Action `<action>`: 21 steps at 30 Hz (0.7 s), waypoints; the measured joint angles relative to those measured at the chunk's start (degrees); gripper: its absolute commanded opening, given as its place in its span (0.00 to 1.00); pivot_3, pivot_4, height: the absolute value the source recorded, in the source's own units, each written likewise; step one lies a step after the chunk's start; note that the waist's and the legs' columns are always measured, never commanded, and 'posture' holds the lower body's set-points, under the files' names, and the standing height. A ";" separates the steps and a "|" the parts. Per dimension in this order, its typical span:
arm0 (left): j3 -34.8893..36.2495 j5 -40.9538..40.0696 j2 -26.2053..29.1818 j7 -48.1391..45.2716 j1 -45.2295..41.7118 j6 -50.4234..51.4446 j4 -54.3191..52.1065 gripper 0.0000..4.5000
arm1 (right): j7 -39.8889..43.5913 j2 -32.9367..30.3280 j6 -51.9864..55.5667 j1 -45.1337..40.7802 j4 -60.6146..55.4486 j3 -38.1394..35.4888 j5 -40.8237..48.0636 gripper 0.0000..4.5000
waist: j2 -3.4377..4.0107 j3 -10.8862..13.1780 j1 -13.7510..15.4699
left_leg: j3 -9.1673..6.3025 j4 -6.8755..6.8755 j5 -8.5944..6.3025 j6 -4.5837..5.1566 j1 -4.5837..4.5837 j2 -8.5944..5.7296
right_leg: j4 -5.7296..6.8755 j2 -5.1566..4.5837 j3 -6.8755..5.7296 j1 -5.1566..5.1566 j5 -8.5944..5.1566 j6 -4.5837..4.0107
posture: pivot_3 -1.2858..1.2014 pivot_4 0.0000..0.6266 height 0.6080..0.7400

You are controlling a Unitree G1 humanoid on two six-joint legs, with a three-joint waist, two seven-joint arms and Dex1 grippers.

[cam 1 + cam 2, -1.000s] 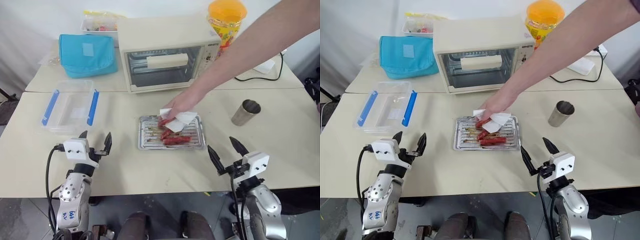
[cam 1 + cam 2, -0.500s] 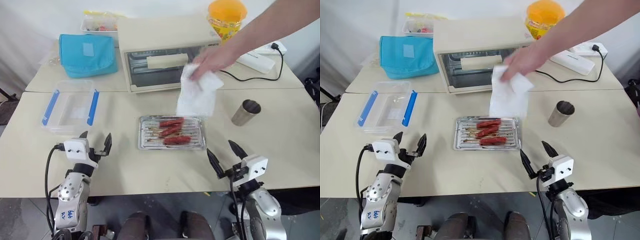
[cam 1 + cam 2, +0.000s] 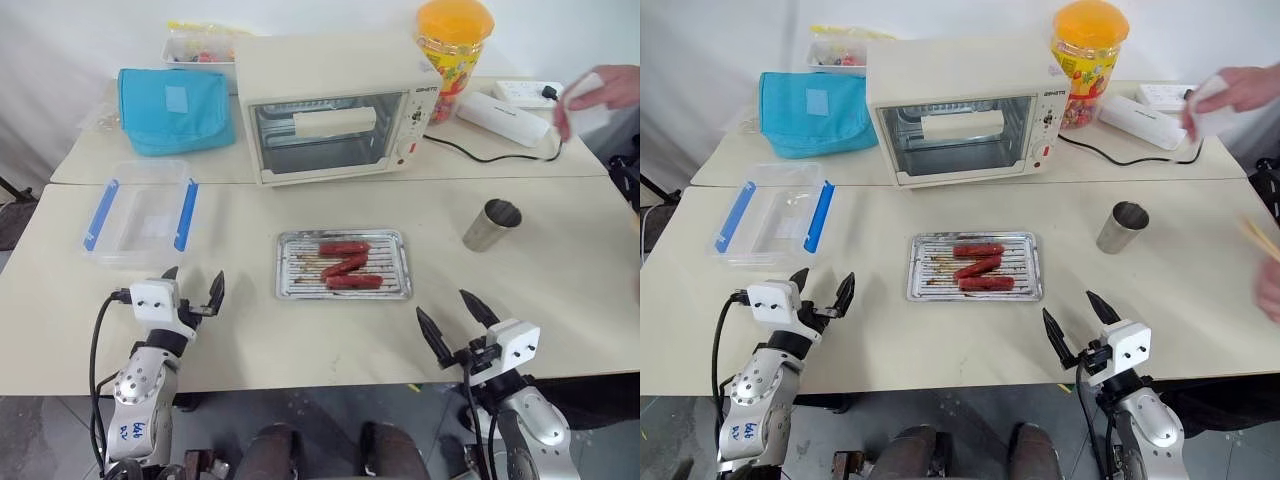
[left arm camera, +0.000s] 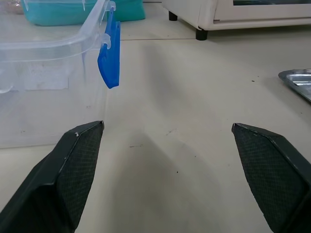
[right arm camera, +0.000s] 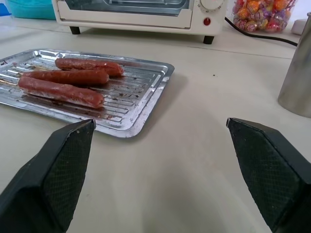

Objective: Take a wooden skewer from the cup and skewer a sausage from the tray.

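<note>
The silver tray (image 3: pixel 292 272) lies mid-table with three red sausages (image 3: pixel 345 265) side by side on it. The steel cup (image 3: pixel 491 225) stands to the tray's right, and I see no skewer sticking out of it. Thin wooden skewers (image 3: pixel 1258 238) show at the right edge beside a person's hand (image 3: pixel 1270 290). My left gripper (image 3: pixel 192 276) is open near the front edge, left of the tray. My right gripper (image 3: pixel 443 305) is open in front of the tray's right corner, with the sausages (image 5: pixel 63 77) ahead of it and nothing between the fingers.
A toaster oven (image 3: pixel 335 105) stands behind the tray. A clear box with blue clips (image 3: pixel 140 210) sits just ahead of my left gripper (image 4: pixel 167 125). A blue bag (image 3: pixel 175 108) and an orange-lidded jar (image 3: pixel 452 40) stand at the back. A person's hand with a white tissue (image 3: pixel 600 95) hovers far right.
The person's hand lifted the white tissue off the tray and drew back to the far right, uncovering the sausages. A hand with skewers appeared at the right edge. My grippers barely moved.
</note>
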 measured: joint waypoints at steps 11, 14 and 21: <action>0.13 -0.67 0.60 -1.39 1.13 0.10 -0.87 1.00 | -0.11 -0.05 0.10 -0.28 -0.64 0.00 0.11 1.00 | 0.00 0.00 0.01 | 0.00 0.00 0.00 0.00 0.00 0.00 | 0.00 0.00 0.00 0.00 0.00 0.00 | 0.52 0.24 1.00; 0.14 -1.41 0.60 -2.02 1.41 0.24 -1.09 1.00 | -0.11 -0.05 0.10 0.00 -0.97 0.01 0.10 1.00 | 0.00 0.00 0.01 | 0.00 0.00 0.00 0.00 0.00 0.00 | 0.00 0.00 0.01 0.00 0.00 0.00 | 0.52 0.24 1.00; 0.10 -2.42 0.72 -2.46 1.24 1.07 -1.70 1.00 | -0.11 -0.04 0.09 0.09 -1.35 0.07 0.05 1.00 | 0.00 0.00 -0.01 | 0.00 0.00 0.00 0.00 0.00 0.00 | 0.01 0.00 0.01 0.00 0.00 0.00 | 0.52 0.24 1.00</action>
